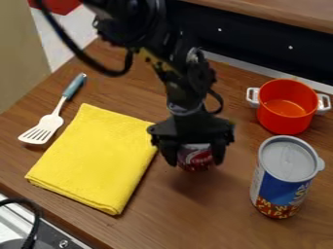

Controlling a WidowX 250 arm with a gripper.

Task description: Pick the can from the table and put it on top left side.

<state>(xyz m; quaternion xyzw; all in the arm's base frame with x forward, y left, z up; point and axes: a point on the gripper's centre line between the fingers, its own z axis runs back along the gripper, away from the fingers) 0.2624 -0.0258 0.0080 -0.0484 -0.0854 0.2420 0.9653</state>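
- Red can [195,159] sits between the fingertips of the black claw [195,157], which looks closed on both its sides; whether its base touches the table [195,219] is hard to tell.
- Best carried level, high enough to clear the yellow cloth [98,155] beside the claw and the spatula [48,124] beyond it, then set down flat before letting go.
- Long axis near vertical, base down; its top is hidden beneath the claw.

Wooden table [195,214] with spatula [50,119], yellow cloth [94,158], orange pot [285,116], blue canister [284,180]
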